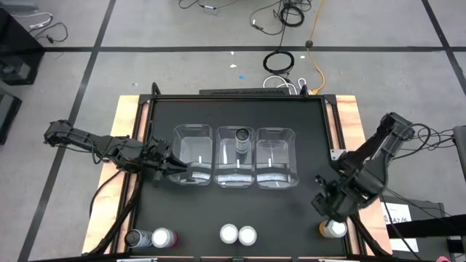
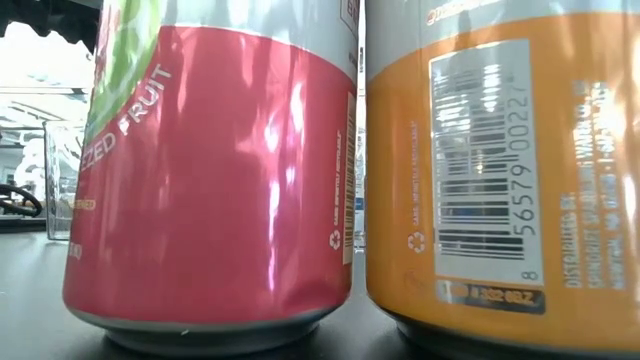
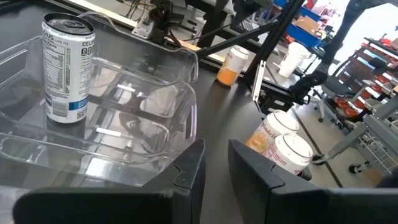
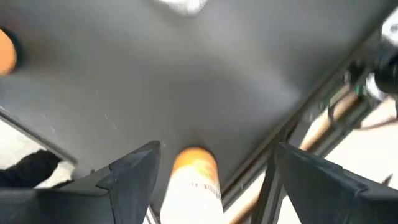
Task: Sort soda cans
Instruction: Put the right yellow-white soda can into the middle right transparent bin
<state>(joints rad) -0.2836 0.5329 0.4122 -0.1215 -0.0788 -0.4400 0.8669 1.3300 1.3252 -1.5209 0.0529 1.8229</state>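
Note:
A grey-silver can [image 1: 242, 138] [image 3: 67, 68] stands upright in the middle clear bin. Along the near edge stand a dark can [image 1: 136, 238], a pink-red can [image 1: 164, 237] and two more cans [image 1: 238, 234], which fill the low view as a pink-red can [image 2: 210, 180] and an orange can [image 2: 500, 170]. My right gripper [image 1: 329, 206] [image 4: 216, 158] is open at the near right corner, and an orange can [image 1: 335, 229] [image 4: 193, 180] shows between its fingers, untouched. My left gripper [image 1: 177, 172] [image 3: 214, 165] is nearly closed and holds nothing, at the left bin's near side.
Three clear bins [image 1: 235, 156] sit side by side mid-table; the left bin [image 3: 155, 106] and the right bin [image 1: 277, 156] hold no can. The table's right edge and frame [image 4: 323, 124] run close beside my right gripper. Bare black tabletop lies between the bins and the near row of cans.

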